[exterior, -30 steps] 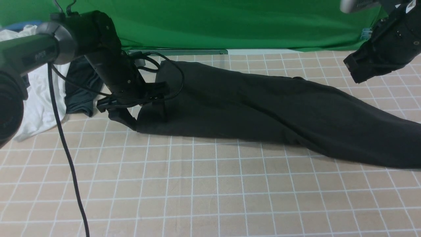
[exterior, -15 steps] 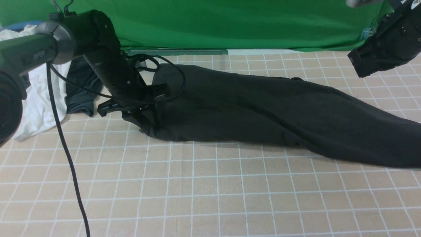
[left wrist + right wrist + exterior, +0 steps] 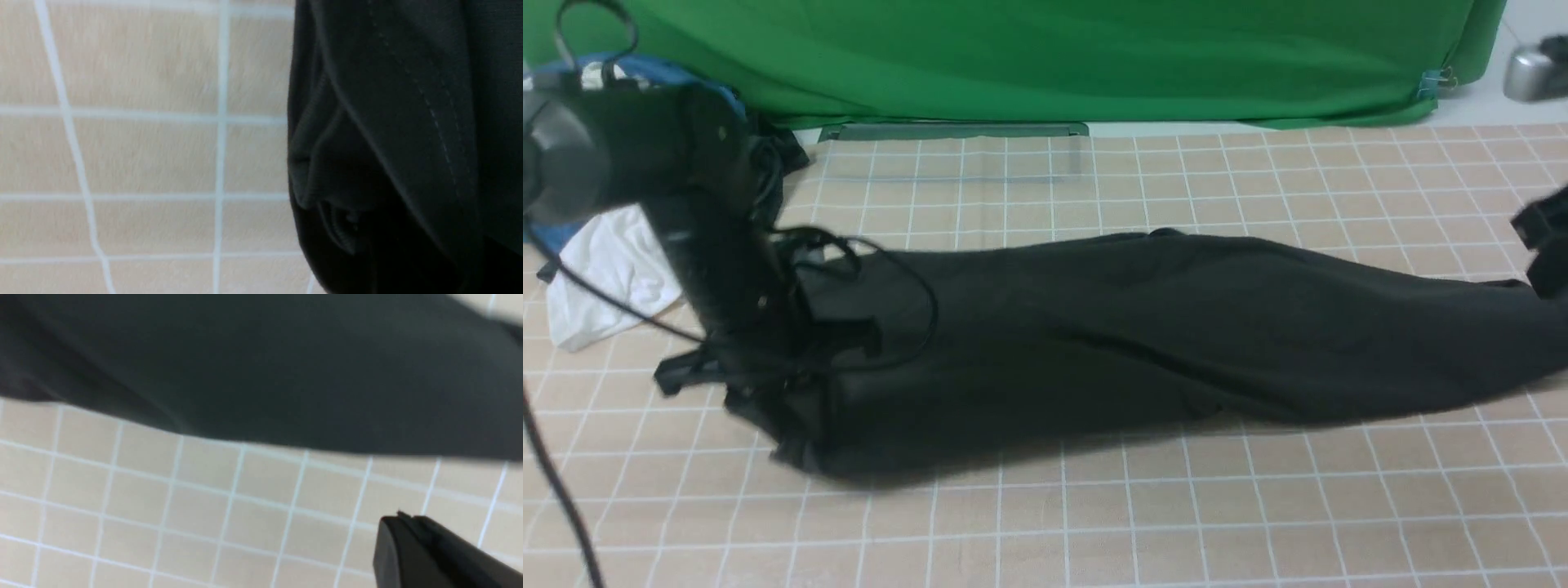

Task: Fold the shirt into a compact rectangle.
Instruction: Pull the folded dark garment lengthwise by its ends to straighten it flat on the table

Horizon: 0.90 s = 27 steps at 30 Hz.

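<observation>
The black shirt [image 3: 1143, 335] lies stretched in a long band across the gridded mat [image 3: 1094, 523], from near left to the right edge. My left gripper [image 3: 792, 437] is down at its left end, shut on a bunch of the fabric; the left wrist view shows the stitched hem and ribbed folds of the shirt [image 3: 392, 134] close up, and the fingers are lost in the dark cloth. My right gripper [image 3: 398, 517] is shut, hovering over bare mat beside the shirt [image 3: 286, 375], with nothing seen between its fingers. In the front view the right gripper [image 3: 1543, 245] shows only at the right edge, by the shirt's right end.
A white garment [image 3: 605, 278] lies at the far left, with a blue item [image 3: 645, 69] and dark cloth [image 3: 780, 155] behind my left arm. A green backdrop [image 3: 1054, 57] closes the far side. A black cable [image 3: 556, 506] hangs at the near left. A silver part of my right arm shows at the far right.
My left gripper has shut on the shirt's left end and dragged it toward the near side. The right arm has moved toward the shirt's right end.
</observation>
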### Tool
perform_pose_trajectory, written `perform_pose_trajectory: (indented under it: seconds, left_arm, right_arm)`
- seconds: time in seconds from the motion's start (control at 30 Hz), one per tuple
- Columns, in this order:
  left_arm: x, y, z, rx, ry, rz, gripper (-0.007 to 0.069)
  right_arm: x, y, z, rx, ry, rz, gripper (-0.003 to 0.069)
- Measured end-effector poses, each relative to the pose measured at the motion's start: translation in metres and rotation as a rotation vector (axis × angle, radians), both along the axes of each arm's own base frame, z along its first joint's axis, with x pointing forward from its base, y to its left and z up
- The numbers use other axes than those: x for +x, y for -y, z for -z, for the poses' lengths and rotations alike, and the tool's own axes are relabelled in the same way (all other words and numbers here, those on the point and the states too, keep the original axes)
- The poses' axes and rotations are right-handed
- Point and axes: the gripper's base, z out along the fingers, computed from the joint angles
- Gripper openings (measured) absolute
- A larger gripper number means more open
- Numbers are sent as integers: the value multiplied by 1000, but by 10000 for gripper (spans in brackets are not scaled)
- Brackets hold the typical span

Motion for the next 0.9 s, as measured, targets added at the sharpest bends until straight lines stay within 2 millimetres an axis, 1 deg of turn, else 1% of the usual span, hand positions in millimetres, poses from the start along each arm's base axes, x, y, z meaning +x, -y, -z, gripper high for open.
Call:
perform_pose_trajectory:
  seconds: [0.07,0.1,0.17,0.2,0.23,0.27,0.3,0.37,0.43,0.47,0.53,0.63,0.7,0.73,0.77,0.8,0.83,0.87,0.9]
  left_arm:
    - [-10,-4,4,30,-23,24,87]
    - [-11,-6,5,47,-24,30,87]
    - [-11,-12,6,91,-20,24,87]
    - [-11,-14,5,105,-13,26,87]
    - [-11,-15,5,107,-12,26,87]
    - [-10,-16,4,120,-8,27,87]
    - [-10,-16,3,124,-5,27,87]
    - [-8,-16,2,129,5,23,87]
    - [-7,-16,2,130,17,19,87]
    - [-7,-16,2,130,19,19,87]
    - [-6,-16,2,130,28,16,87]
    - [-6,-16,2,131,34,17,87]
    - [-6,-16,2,131,34,16,87]
    - [-6,-16,2,131,36,16,87]
    - [-6,-16,2,131,36,16,87]
    - [-6,-16,2,131,38,16,87]
    - [-6,-16,2,131,38,16,87]
    - [-5,-16,2,131,38,16,87]
    - [-5,-16,2,130,40,15,87]
  right_arm:
    - [-1,6,9,2,25,49,39]
    - [0,10,13,2,43,71,48]
    - [6,21,23,-1,73,122,106]
    - [11,27,29,-2,82,150,148]
    - [12,28,30,-1,78,155,158]
    - [18,36,39,-2,80,188,233]
    - [22,40,47,-1,70,208,293]
    - [29,46,62,2,33,233,402]
    - [35,50,81,5,-24,243,511]
    - [36,50,87,6,-37,244,540]
    - [42,51,106,11,-83,248,579]
    - [49,52,129,13,-118,251,571]
    - [52,53,140,13,-133,253,536]
    - [53,53,144,9,-141,248,493]
    - [54,53,145,9,-137,247,444]
    - [54,53,145,7,-135,241,359]
    - [54,53,145,7,-135,238,319]
    - [54,53,145,6,-133,223,180]
    - [54,53,145,5,-133,217,113]
